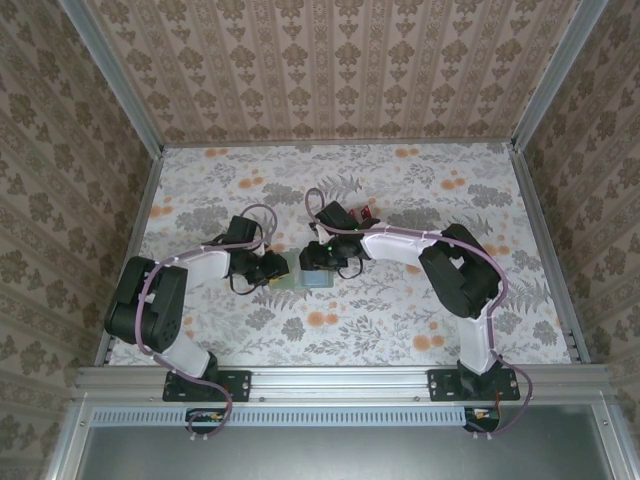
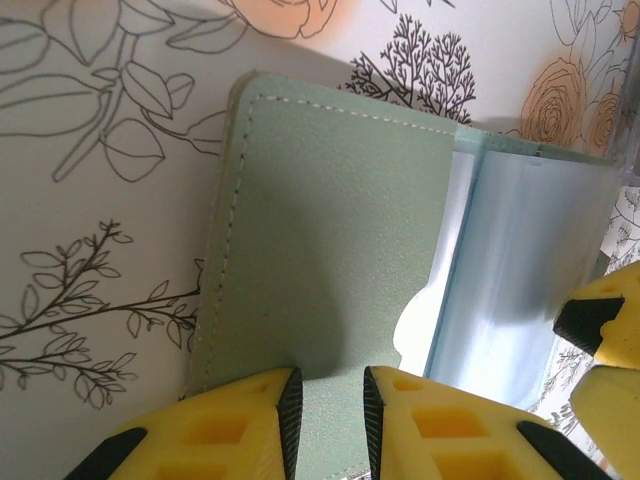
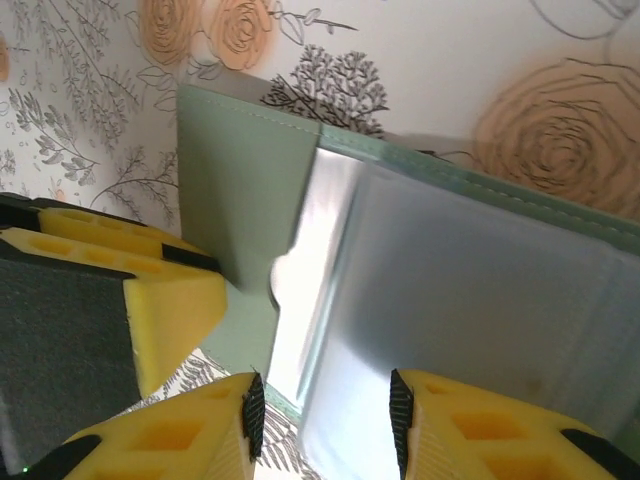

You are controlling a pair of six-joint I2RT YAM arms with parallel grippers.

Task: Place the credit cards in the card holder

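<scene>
The card holder (image 1: pixel 306 279) lies open mid-table, between both arms. In the left wrist view its grey-green cover flap (image 2: pixel 330 230) lies flat on the left and its clear plastic sleeves (image 2: pixel 520 270) on the right. My left gripper (image 2: pixel 330 388) is open, its jaws a little apart over the flap's near edge, gripping nothing. My right gripper (image 3: pixel 325 398) is open too, straddling the edge of the clear sleeves (image 3: pixel 470 270). A left finger (image 3: pixel 165 290) sits by the green flap (image 3: pixel 240 190). Red edges of the credit cards (image 1: pixel 366 213) peek out behind the right arm.
The table carries a floral cloth (image 1: pixel 400 320) with open room in front and to either side. Patterned walls and metal rails (image 1: pixel 545 250) close it in. The two grippers (image 1: pixel 283 268) (image 1: pixel 320 262) stand very close together over the holder.
</scene>
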